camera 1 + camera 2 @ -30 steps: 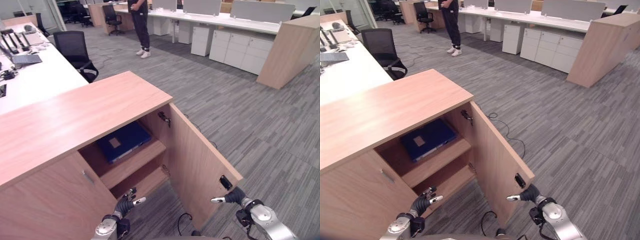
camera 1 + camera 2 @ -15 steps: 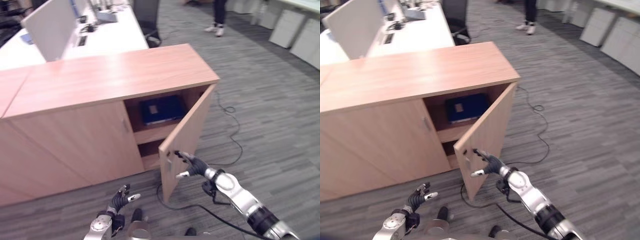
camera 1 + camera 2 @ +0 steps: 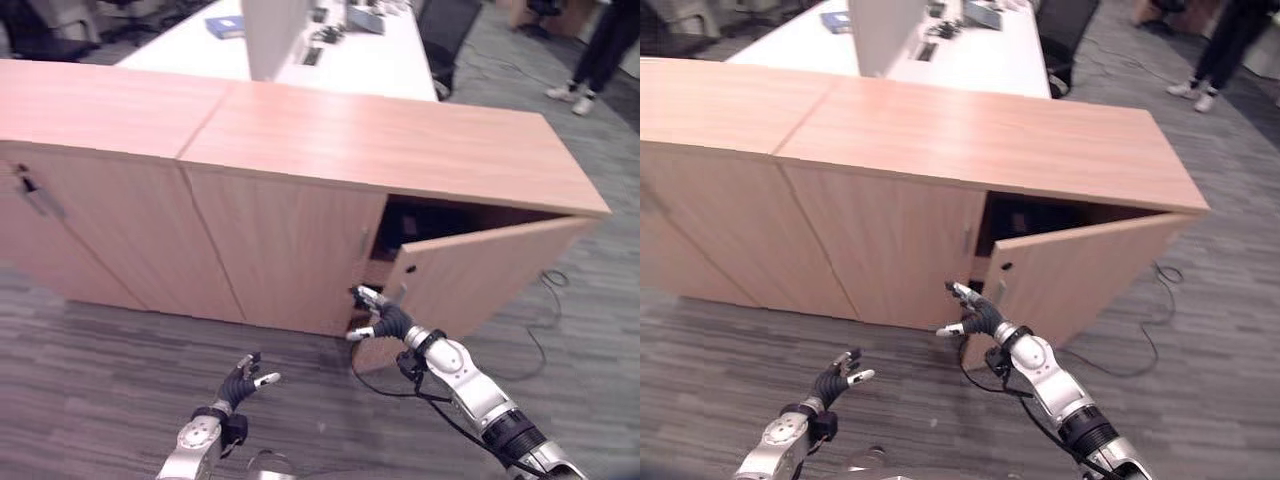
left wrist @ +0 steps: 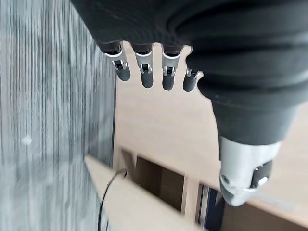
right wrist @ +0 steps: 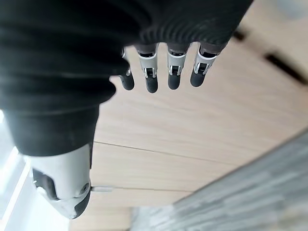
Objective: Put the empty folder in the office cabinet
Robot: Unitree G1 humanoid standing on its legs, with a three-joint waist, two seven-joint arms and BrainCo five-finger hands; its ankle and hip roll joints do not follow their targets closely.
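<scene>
1. Office cabinet: a long, low wooden unit on grey carpet. You see its top, three shut door fronts on the left, and one door at the right end standing partly ajar.
2. Cabinet opening: a dark wedge shows between the cabinet top and the upper edge of the ajar door, and the gap runs on down the door's free edge. Its inside is in shadow.
3. Folder: you cannot make it out. If it lies in that compartment, the door and the shadow hide it. Neither hand carries it.
4. Right hand: it is at the free edge of the ajar door, low down, with fingers straight and spread and the thumb held apart. From the head views you cannot tell whether the fingertips touch the wood or stop just short. In its own wrist view the fingers hang straight in a row over pale wooden panels, curled round nothing.
5. Left hand: it is low over the carpet in front of the shut doors, well apart from the cabinet, with fingers loosely extended and empty. Its wrist view shows the fingers straight, with the cabinet front and a slice of the open compartment beyond them.
6. White desk: it stands behind the cabinet. The small items on it are too small to identify.
7. Person: stands at the far right, cut off by the frame so that you see only dark trouser legs and pale shoes.
</scene>
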